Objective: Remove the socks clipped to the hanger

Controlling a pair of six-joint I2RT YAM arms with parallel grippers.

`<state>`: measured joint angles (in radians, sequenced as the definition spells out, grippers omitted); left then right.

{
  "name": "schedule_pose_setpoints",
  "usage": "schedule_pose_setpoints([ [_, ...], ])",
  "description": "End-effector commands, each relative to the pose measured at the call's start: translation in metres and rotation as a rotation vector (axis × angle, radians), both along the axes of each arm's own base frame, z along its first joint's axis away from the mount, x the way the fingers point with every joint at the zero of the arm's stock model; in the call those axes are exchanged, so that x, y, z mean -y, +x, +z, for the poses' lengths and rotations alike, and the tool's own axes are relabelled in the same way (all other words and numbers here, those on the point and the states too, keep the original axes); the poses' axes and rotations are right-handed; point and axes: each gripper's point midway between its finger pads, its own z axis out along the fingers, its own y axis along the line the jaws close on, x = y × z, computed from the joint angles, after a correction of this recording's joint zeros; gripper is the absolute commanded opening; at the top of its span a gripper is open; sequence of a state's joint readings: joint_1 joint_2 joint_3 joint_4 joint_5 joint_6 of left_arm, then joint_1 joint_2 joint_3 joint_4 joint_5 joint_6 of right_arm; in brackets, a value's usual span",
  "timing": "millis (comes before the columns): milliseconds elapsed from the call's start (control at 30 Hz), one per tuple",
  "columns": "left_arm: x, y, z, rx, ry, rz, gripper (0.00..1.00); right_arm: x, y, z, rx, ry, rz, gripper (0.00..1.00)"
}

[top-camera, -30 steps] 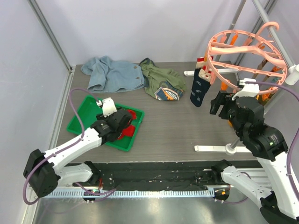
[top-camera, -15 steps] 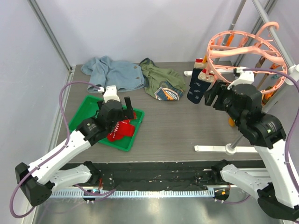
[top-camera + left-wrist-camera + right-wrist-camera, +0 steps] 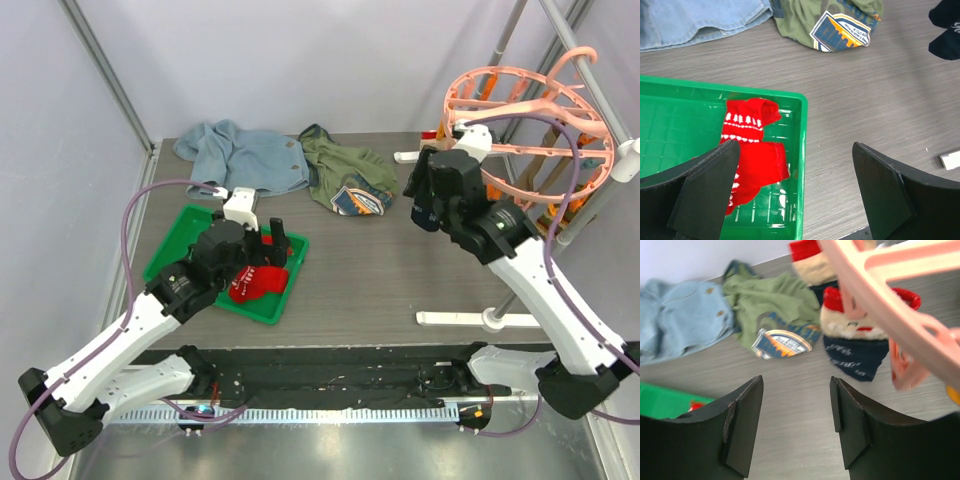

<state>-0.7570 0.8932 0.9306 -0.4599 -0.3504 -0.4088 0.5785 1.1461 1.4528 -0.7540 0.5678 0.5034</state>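
Note:
The salmon-pink round hanger [image 3: 530, 110] hangs at the back right; its ring also crosses the right wrist view [image 3: 880, 267]. A navy sock with a red and cream cuff [image 3: 855, 352] hangs from it, with another red-cuffed sock [image 3: 812, 262] behind. My right gripper [image 3: 418, 200] is open and empty, just in front of and below these socks [image 3: 797, 420]. A red sock with white pattern [image 3: 255, 283] lies in the green tray [image 3: 170, 250]. My left gripper [image 3: 275, 245] is open and empty above the tray's right rim [image 3: 795, 190], the red sock [image 3: 747, 145] below it.
A light-blue garment [image 3: 235, 160] and an olive-green garment [image 3: 345, 175] lie at the back of the table. Grey rack poles [image 3: 510, 40] and the rack's white foot [image 3: 460, 318] stand at the right. An orange-pink clip [image 3: 905, 370] dangles beside the navy sock.
My left gripper has risen out of the tray, leaving the red sock lying there. My right arm has swung left and back, up to the hanging socks.

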Motion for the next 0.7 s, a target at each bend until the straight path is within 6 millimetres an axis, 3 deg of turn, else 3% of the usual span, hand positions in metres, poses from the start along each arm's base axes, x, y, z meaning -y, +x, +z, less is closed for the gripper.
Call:
schedule_pose_setpoints([
  [0,0.009,-0.002,0.016,0.048,-0.048,-0.055,1.0,0.022,0.027,0.0,0.066,-0.04,-0.234,0.63],
  [367,0.012,-0.006,0.02,0.068,-0.09,-0.075,1.0,0.024,0.063,-0.03,0.061,-0.121,-0.401,0.62],
  [567,0.012,-0.007,0.021,0.071,-0.089,-0.084,1.0,0.036,0.065,-0.037,0.048,-0.198,-0.473,0.54],
  [667,0.013,-0.007,0.024,0.077,-0.096,-0.089,1.0,0.043,0.065,-0.036,0.053,-0.232,-0.506,0.55],
])
